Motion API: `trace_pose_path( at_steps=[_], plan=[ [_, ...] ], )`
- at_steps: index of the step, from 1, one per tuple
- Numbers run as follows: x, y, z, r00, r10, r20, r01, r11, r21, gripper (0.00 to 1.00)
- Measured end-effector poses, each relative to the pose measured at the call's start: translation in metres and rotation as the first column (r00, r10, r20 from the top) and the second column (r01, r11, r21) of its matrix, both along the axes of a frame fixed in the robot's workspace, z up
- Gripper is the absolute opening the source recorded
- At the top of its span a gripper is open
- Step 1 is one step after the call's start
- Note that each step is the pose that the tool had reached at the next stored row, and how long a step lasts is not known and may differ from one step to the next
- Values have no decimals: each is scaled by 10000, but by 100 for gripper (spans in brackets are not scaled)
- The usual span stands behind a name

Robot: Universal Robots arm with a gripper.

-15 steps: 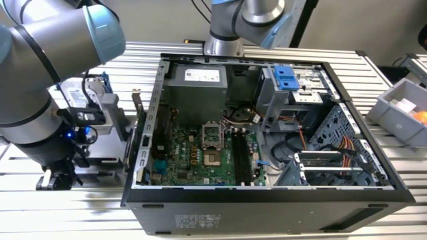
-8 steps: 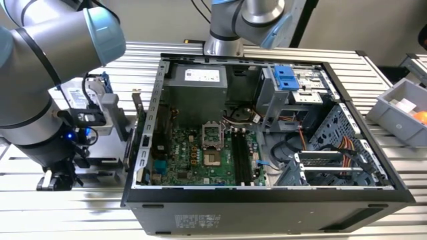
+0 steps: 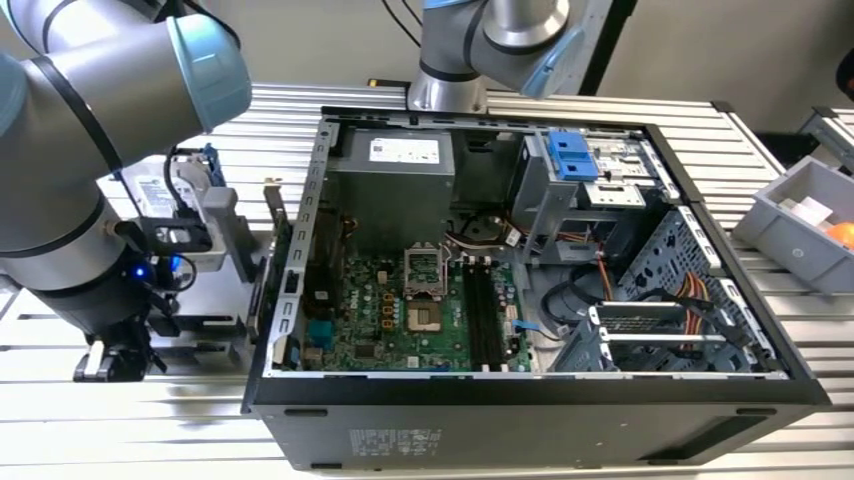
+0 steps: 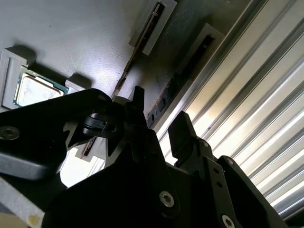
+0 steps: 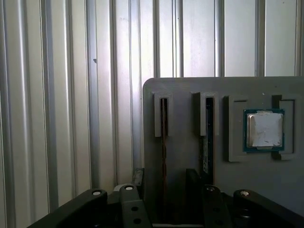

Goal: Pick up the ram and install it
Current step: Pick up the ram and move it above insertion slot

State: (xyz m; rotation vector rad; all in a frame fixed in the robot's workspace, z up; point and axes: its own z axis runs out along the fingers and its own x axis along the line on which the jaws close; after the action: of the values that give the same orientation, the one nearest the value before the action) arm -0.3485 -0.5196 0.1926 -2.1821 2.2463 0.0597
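Two ram sticks stand on edge in slots of a grey holder plate [image 5: 185, 95]. The ram [image 5: 164, 124] nearest the plate's edge runs between my gripper's [image 5: 165, 179] black fingers, which stand open on either side of it without touching. In the second wrist view the same ram [image 4: 183, 71] leads down into the gap of my gripper [image 4: 160, 113]. The other ram stick [image 5: 207, 137] sits one slot over. In the exterior view my gripper [image 3: 118, 358] hangs low at the left, outside the open computer case, whose black memory slots [image 3: 483, 310] lie on the green motherboard.
A square silver processor chip [image 5: 265, 129] rests in a pocket of the same plate. The computer case [image 3: 534, 390] has tall black walls, and a blue-handled drive frame [image 3: 571, 158] sits at its back. A grey bin [image 3: 801, 225] stands at the exterior view's right on the ribbed metal table [image 3: 134, 430].
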Motion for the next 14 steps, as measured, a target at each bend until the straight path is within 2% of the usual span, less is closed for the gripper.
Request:
trace_pose_path(
  at_steps=[14],
  plan=[
    [0,0,-2,10000,54,1,-54,10000,1,100]
  ],
)
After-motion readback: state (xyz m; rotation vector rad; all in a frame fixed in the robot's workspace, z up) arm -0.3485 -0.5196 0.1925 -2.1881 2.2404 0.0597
